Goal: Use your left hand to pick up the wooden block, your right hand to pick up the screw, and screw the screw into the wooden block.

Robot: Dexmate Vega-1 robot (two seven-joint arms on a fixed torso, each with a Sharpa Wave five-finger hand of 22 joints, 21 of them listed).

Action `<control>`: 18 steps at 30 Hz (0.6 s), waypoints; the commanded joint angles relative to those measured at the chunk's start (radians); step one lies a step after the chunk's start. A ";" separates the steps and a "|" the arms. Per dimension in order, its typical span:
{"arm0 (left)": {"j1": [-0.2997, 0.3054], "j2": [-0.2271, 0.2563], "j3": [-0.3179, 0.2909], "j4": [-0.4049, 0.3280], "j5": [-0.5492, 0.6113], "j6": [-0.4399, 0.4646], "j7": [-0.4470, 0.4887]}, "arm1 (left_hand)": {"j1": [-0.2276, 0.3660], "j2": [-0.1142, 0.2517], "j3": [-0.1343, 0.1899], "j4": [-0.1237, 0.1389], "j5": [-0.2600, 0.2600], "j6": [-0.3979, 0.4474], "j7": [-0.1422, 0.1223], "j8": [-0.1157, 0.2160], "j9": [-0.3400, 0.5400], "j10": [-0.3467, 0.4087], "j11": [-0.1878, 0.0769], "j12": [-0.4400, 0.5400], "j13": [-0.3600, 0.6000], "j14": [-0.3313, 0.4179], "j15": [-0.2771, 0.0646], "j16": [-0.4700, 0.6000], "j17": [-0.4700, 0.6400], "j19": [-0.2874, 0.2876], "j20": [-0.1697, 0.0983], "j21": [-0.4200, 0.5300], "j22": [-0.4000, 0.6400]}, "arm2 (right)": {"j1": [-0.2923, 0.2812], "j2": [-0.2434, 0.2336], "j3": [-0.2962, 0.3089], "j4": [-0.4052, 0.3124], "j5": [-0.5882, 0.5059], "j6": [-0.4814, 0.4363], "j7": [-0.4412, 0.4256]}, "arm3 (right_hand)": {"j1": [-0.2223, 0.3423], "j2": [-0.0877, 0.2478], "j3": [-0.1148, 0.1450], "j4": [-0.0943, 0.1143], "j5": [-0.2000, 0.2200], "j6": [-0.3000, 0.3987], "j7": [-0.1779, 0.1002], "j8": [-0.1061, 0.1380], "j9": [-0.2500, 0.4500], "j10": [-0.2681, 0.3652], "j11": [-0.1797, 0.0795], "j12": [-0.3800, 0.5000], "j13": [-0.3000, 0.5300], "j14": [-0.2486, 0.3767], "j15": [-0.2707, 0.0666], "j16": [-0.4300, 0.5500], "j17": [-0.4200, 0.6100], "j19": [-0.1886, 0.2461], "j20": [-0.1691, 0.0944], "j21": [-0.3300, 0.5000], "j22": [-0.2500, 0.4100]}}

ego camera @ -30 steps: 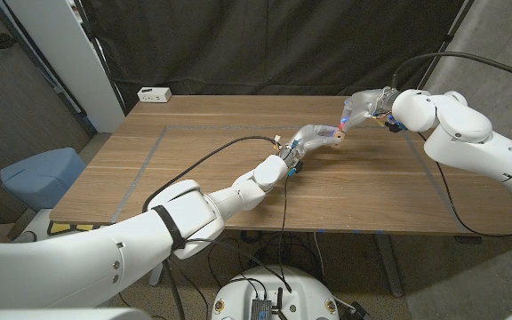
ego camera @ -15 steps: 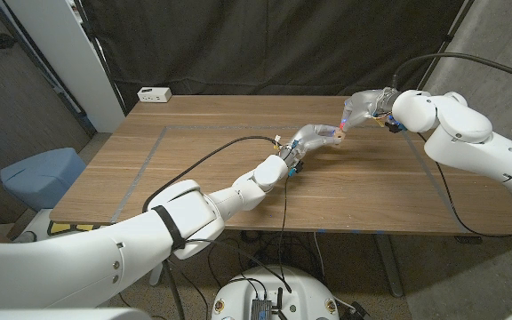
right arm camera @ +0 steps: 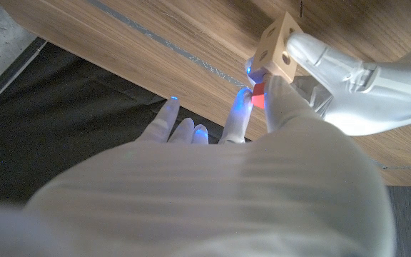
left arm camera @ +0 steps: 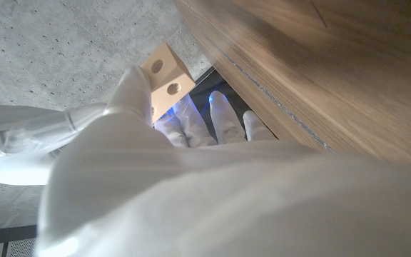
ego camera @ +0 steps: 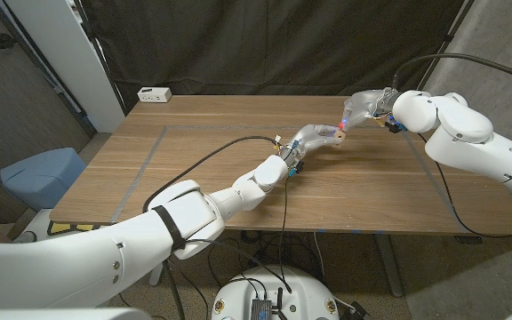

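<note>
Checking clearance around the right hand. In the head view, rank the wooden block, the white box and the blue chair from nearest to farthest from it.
1. wooden block: at the right hand fingers, held by the left hand.
2. white box: the table's far left corner.
3. blue chair: beyond the table's left edge.

white power strip (ego camera: 155,93) on wooden table (ego camera: 194,169), blue chair (ego camera: 41,173)

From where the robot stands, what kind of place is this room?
Probably a robot test lab or studio. A black curtain hangs behind a lone wooden table, cables trail across it, and the floor is bare concrete.
</note>
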 commanded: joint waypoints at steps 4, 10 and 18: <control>0.004 0.002 -0.001 -0.004 0.004 -0.009 0.002 | -0.006 0.038 0.031 0.025 0.004 0.016 -0.005 0.008 0.003 0.008 -0.002 0.007 0.003 0.005 -0.111 -0.005 0.003 0.006 0.000 0.007 0.004 | -0.003 -0.002 -0.003 -0.003 -0.005 -0.010 -0.003 | 0.002 0.009 0.004 0.004 -0.001 0.018 0.000 0.015 0.008 0.014 0.002 0.004 0.003 0.009 -0.007 0.009 0.006 0.008 -0.007 0.011 0.002; 0.005 0.001 -0.001 -0.004 0.004 -0.010 -0.001 | -0.006 0.038 0.032 0.024 0.004 0.018 -0.005 0.009 0.003 0.009 -0.001 0.008 0.002 0.005 -0.111 -0.006 0.003 0.006 0.000 0.007 0.004 | -0.014 -0.008 0.003 -0.012 -0.005 -0.020 -0.011 | 0.001 0.010 0.003 0.005 -0.001 0.012 0.002 0.016 0.010 0.014 0.009 0.003 0.003 0.009 -0.009 0.009 0.007 0.009 -0.008 0.010 0.002; 0.006 0.001 -0.001 -0.005 0.006 -0.011 -0.001 | -0.007 0.040 0.033 0.025 0.005 0.017 -0.004 0.008 0.003 0.008 -0.002 0.007 0.002 0.006 -0.110 -0.005 0.003 0.006 0.000 0.007 0.004 | -0.018 -0.014 0.004 -0.021 -0.013 -0.028 -0.012 | 0.001 0.011 0.003 0.003 -0.002 -0.005 -0.007 0.017 0.016 0.012 0.008 0.001 0.002 0.010 -0.010 0.009 0.008 0.009 -0.009 0.009 0.002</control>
